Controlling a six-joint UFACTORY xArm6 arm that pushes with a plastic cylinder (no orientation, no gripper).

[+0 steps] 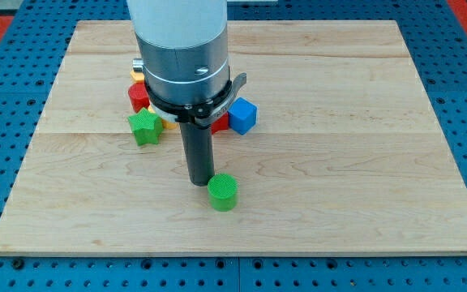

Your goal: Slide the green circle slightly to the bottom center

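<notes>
The green circle [224,192] is a short green cylinder lying on the wooden board [339,162], a little left of centre and toward the view's bottom. My tip [200,182] is the lower end of a dark rod that stands just to the upper left of the green circle, touching it or very nearly so. The arm's grey and white body [181,49] rises above it and hides part of the board behind.
A cluster of blocks lies above my tip: a green star-like block [145,128], a red block [139,97], a blue cube [243,115], a red block [220,124] beside it, and yellow bits [136,75] partly hidden by the arm.
</notes>
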